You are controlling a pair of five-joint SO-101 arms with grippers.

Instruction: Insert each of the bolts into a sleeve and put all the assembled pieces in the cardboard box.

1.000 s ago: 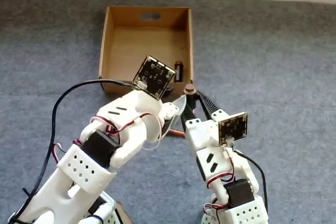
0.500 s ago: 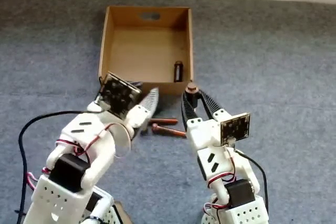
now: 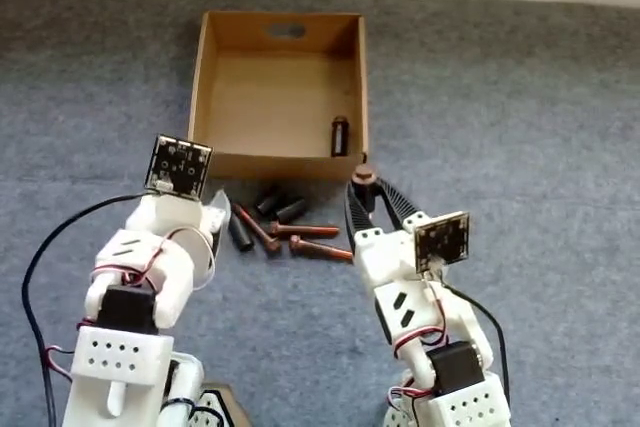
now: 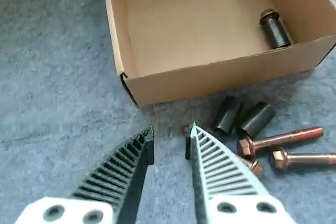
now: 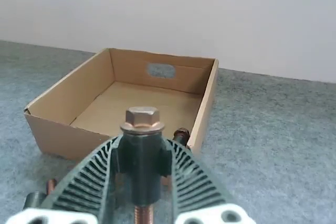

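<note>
My right gripper [image 3: 366, 187] is shut on a dark sleeve with a copper bolt [image 5: 142, 150] through it, held upright just outside the near right corner of the cardboard box [image 3: 200, 97]. One assembled piece [image 3: 340, 135] lies inside the box against its right wall. My left gripper [image 4: 170, 141] is open and holds nothing. It hovers over the carpet in front of the box, left of the loose parts. These are three dark sleeves [image 3: 290, 210] and three copper bolts [image 3: 320, 250], which also show in the left wrist view as sleeves [image 4: 256, 120] and bolts [image 4: 278, 141].
Everything rests on grey carpet [image 3: 520, 127]. The box's near wall [image 4: 220, 74] stands just beyond the loose parts. A black cable [image 3: 40, 257] loops beside the left arm. Open carpet lies to the far left and right of the box.
My left arm has swung left and drawn back from beside the right gripper, uncovering the loose sleeves and bolts. The right arm has stayed still with its piece.
</note>
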